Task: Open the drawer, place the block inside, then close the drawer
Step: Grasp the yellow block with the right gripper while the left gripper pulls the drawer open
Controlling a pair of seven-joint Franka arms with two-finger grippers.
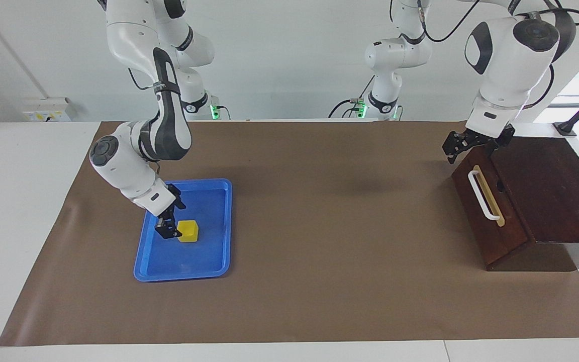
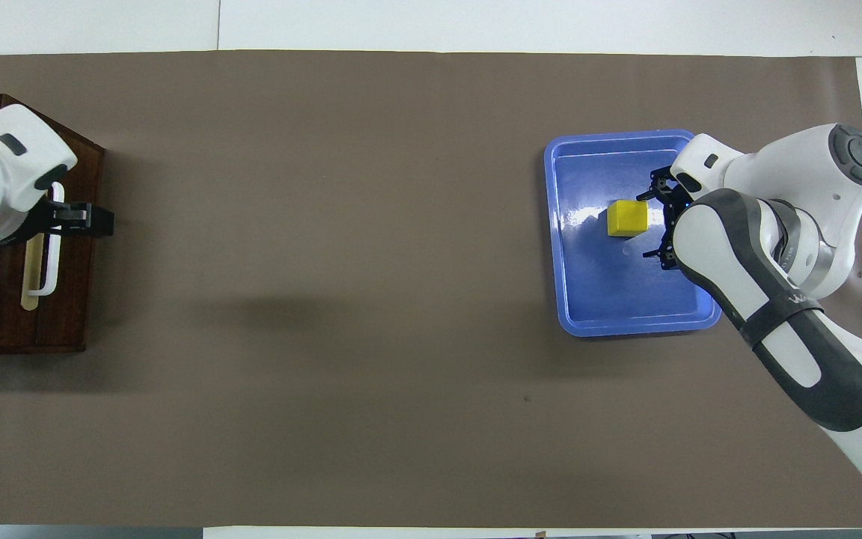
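Right gripper [image 1: 167,232] low in the blue tray [image 1: 217,265], jaws apart and empty, just beside the block [image 1: 188,231] on the side toward the right arm's end of the bench. Overhead view: right gripper [image 2: 658,222] with one finger level with the block's [image 2: 628,217] edge farther from the robots, the other well nearer the robots; block lying off the open mouth, not yet between the fingers. Contact not readable. Block a cube, no long axis; faces roughly square to the tray [image 2: 630,326] walls. Short slide toward the block probably all that is needed before closing.

Left gripper [image 1: 462,145] up over the front of the drawer [image 1: 480,211], jaws apart, nothing held. Overhead: left gripper [image 2: 81,218] above the upper stretch of the white handle [image 2: 48,248]; actual contact doubtful, since the facing view puts it above and short of the handle [image 1: 484,195]. Handle's long axis running away from the robots, along the drawer front [image 2: 64,247]. Drawer shut in its dark box [image 1: 556,191], at the left arm's end of the bench.

Each arm nearest its own target; block and drawer well apart.

Writing: white lettering on the right arm's dark link, beginning "WA", remainder not legible. No other labels seen.
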